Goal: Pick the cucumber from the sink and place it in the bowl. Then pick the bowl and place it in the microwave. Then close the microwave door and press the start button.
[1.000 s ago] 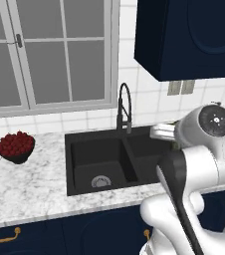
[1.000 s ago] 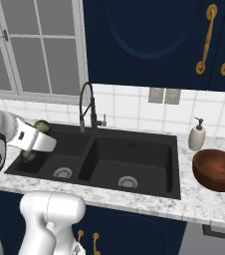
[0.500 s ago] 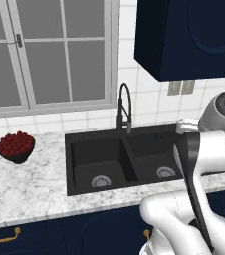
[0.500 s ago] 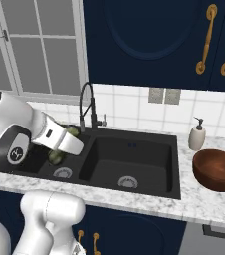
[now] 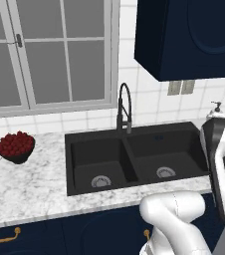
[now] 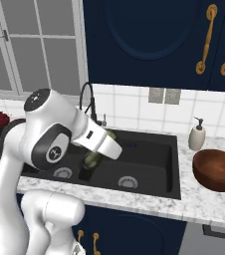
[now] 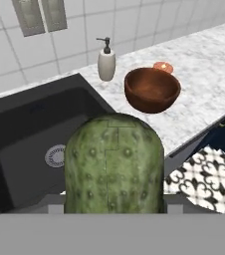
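The pincer [image 6: 90, 160] gripped the cucumber [image 7: 113, 164] above the sink [image 6: 149, 164], apparently clear of it; the bowl [image 6: 217, 169] sat on the bench [image 6: 209, 204].

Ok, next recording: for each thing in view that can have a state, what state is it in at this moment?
cucumber: held in the hand, lifted above the sink.
hand: closed on the cucumber, over the sink.
sink: both basins bare, no water running from the faucet.
bowl: upright on the counter right of the sink, nothing in it.
berry bowl: heaped with red berries, on the counter left of the sink.
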You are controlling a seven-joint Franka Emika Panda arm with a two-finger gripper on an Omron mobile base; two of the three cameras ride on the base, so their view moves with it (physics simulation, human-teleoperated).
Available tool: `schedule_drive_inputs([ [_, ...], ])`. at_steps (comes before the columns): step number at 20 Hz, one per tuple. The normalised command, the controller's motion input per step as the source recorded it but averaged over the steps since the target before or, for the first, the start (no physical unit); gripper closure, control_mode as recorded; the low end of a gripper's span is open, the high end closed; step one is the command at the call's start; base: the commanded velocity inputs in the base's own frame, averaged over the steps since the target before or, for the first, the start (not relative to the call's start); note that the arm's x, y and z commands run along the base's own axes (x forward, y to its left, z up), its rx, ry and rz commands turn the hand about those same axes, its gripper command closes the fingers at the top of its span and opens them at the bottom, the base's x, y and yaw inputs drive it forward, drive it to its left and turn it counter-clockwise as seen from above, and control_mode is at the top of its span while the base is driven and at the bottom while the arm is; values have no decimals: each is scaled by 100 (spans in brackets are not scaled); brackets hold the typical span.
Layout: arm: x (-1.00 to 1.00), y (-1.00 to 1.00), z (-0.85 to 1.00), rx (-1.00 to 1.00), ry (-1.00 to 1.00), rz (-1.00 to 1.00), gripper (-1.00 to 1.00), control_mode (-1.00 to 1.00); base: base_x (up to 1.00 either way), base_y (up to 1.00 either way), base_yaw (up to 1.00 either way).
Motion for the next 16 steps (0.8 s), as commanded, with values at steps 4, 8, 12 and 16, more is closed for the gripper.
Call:
schedule_drive_inputs([
  [4, 25, -75, 0, 0, 6, -9, 100, -100, 0, 0, 0],
  [8, 33, -61, -4, 0, 2, -6, 100, -100, 0, 0, 0],
  [12, 34, -50, -26, 0, 0, -5, 100, -100, 0, 0, 0],
  [16, 43, -65, -26, 0, 0, -4, 100, -100, 0, 0, 0],
])
